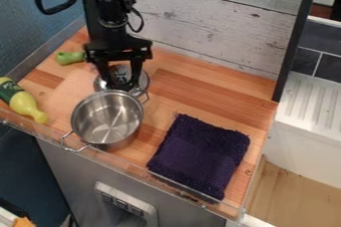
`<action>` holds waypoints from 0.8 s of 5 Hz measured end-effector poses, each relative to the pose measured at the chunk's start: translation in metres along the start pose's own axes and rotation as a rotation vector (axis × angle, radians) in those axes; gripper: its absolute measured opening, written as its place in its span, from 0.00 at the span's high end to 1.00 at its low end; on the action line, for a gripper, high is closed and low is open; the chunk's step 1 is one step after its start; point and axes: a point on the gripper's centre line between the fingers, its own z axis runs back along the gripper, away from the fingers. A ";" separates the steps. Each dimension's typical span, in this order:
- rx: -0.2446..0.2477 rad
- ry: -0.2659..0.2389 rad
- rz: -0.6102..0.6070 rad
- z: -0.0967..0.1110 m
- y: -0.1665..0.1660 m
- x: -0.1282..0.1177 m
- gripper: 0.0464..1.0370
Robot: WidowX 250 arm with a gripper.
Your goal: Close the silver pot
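My gripper (121,88) hangs over the back left of the wooden counter, just behind the silver pot (108,119). The pot stands upright and uncovered, its bare inside facing up, with one wire handle at its front left and another at its back right. A round silver lid (141,78) is directly behind the pot, under and around the gripper, which hides part of it. Whether the gripper holds the lid, I cannot tell.
Left of the pot lies a yellow bottle with a green label (24,105). A green object (69,57) lies at the back left. A dark purple cloth (198,155) is at the right. Clear edging (156,177) runs along the counter's front.
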 end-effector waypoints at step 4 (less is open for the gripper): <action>-0.009 0.013 0.116 0.001 0.010 0.032 0.76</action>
